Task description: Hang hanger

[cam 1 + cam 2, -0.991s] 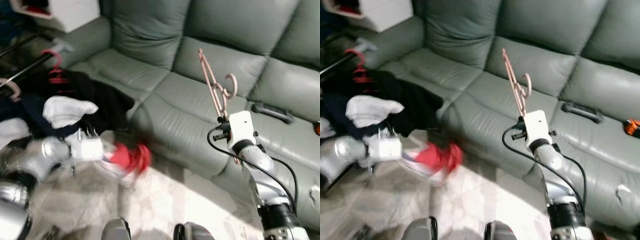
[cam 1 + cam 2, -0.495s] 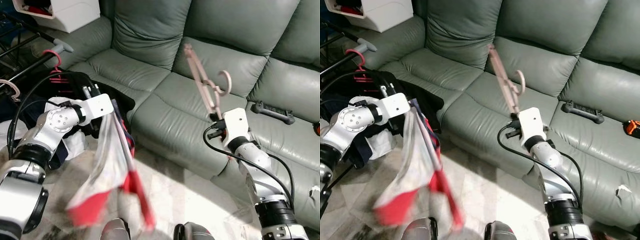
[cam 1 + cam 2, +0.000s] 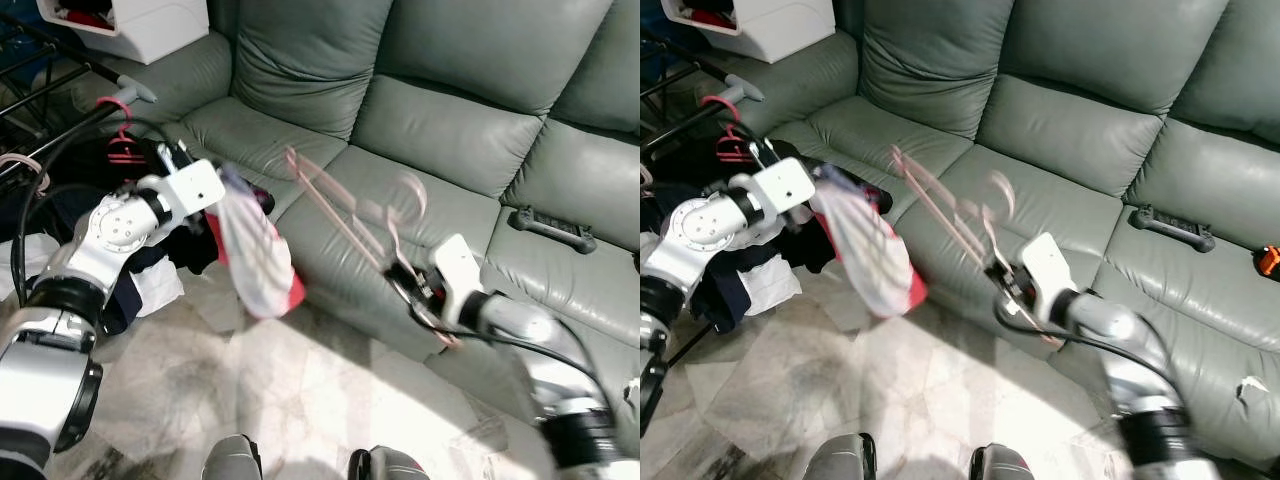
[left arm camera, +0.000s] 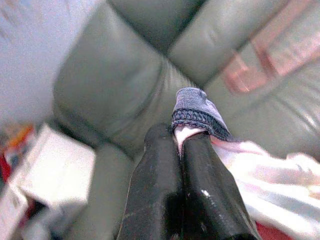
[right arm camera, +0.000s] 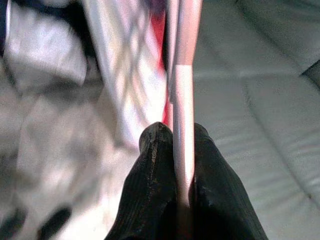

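Right end effector [image 3: 400, 280] pinches our pink hanger [image 3: 345, 215] over the sofa [image 3: 450, 130], hook free for hanging; left end effector [image 4: 181, 145] is clamped on a garment [image 3: 255, 255], probably a shirt, near the rack [image 3: 60, 90].

We can read no text, label, brand, number or sign on anything in these views.
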Tool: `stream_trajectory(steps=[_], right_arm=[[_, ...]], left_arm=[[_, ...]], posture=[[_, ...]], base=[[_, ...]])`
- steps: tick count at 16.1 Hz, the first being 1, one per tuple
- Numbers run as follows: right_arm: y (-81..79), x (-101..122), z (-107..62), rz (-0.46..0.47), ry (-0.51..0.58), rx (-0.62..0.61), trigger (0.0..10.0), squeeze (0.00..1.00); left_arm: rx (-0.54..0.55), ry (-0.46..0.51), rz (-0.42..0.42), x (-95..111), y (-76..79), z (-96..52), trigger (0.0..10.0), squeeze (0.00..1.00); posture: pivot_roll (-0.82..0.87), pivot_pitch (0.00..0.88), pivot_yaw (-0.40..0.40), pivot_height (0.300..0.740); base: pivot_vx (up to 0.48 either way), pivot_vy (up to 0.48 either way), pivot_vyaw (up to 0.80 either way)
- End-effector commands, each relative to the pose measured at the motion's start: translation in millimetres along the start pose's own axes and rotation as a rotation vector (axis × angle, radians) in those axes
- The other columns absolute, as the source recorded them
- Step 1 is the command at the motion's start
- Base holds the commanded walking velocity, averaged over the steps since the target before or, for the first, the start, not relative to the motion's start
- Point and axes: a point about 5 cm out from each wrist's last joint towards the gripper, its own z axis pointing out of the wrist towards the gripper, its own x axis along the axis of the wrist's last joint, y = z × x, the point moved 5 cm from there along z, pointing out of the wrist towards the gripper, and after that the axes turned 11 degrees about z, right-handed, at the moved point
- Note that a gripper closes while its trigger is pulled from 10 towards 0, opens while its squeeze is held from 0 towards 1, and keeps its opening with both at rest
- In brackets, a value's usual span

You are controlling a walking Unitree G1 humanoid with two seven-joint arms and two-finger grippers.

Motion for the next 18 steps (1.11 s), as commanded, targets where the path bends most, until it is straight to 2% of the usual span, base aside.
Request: stream_trajectory(steps=[1, 4, 8, 10, 13, 18], right_arm=[[3.3, -5.8, -4.6, -0.012, -0.054, 0.014, 10.0, 0.0], [-0.5, -11.7, -18.8, -0.015, -0.141, 0.109, 10.0, 0.0], [1.7, -10.6, -30.2, -0.057, -0.176, 0.142, 10.0, 0.0], [0.1, -7.2, -38.3, -0.062, -0.201, 0.188, 10.0, 0.0], [-6.6, -13.2, -48.7, -0.055, -0.255, 0.258, 10.0, 0.0], [-17.4, -20.7, -59.7, -0.035, -0.332, 0.34, 10.0, 0.0]], left_arm=[[0.01, 0.083, 0.05, 15.9, -8.8, 2.5, 10.0, 0.0], [-0.042, 0.098, 0.132, 16.4, 4.1, -0.2, 10.0, 0.0], [-0.092, 0.163, 0.164, 23.2, 15.5, -3.3, 10.0, 0.0], [-0.142, 0.198, 0.223, 26.6, 25.0, -6.0, 10.0, 0.0], [-0.155, 0.253, 0.249, 35.8, 28.0, -5.7, 10.0, 0.0], [-0.155, 0.269, 0.293, 37.9, 28.3, -4.8, 10.0, 0.0]], posture=[[-0.04, 0.074, -0.02, 0.74], [-0.04, 0.08, -0.016, 0.74], [-0.05, 0.087, -0.011, 0.74], [-0.05, 0.09, -0.007, 0.74], [-0.06, 0.093, -0.008, 0.74], [-0.05, 0.096, -0.001, 0.74]], base=[[0.0, 0.0, 0.0], [0.0, 0.0, 0.0], [0.0, 0.0, 0.0], [0.0, 0.0, 0.0], [0.0, 0.0, 0.0], [0.0, 0.0, 0.0]])
